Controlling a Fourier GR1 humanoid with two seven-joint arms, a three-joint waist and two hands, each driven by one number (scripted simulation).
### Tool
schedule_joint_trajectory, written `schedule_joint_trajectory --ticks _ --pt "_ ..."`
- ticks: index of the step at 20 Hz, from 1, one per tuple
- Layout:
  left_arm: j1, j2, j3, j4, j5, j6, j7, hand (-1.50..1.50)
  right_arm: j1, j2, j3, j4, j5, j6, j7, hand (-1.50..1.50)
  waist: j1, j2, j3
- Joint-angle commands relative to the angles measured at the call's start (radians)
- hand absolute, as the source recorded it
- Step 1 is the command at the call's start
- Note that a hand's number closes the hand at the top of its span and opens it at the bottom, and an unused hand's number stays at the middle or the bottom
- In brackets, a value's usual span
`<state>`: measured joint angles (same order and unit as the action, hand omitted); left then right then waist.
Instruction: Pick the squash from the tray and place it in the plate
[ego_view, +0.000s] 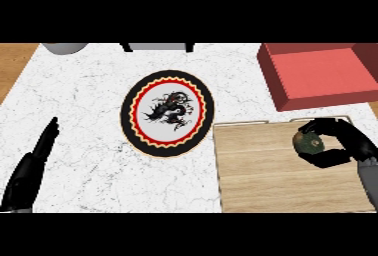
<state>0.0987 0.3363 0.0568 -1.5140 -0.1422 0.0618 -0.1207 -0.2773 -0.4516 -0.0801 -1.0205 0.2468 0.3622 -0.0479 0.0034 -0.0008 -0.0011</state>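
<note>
Right hand (341, 145) grips squash (310, 143) over tray (280, 175) — plate (167, 113) sits left.

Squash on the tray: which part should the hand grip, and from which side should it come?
Grip the squash round its middle, coming from the right. It is small and rounded with no handle, and lies near the wooden tray's right edge. The right hand already curls round it there, fingers on the far side.

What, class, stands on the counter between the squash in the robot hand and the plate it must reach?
Nothing visible does. The right robot hand curls round the squash over the wooden tray; the plate lies to the left, with only the tray's surface and bare counter between.
</note>
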Motion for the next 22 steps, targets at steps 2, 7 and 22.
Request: schedule_joint_trajectory --ticks 2,7,22 --pt "-0.029 -0.020 0.020 -0.027 -0.037 -0.023 0.055 0.00 -0.020 -0.006 -0.025 0.090 0.054 -0.005 -0.097 1.50 0.000 0.001 0.001" --pt "-0.035 -0.005 0.005 0.018 -0.016 -0.045 -0.009 0.00 -0.204 -0.050 0.147 0.143 0.312 -0.144 -0.046 1.50 0.052 0.015 0.002" --pt "0.004 0.012 0.042 -0.026 -0.007 -0.056 -0.014 0.00 -0.509 -0.025 0.114 0.358 0.498 -0.592 -0.181 1.50 0.026 0.005 0.002"
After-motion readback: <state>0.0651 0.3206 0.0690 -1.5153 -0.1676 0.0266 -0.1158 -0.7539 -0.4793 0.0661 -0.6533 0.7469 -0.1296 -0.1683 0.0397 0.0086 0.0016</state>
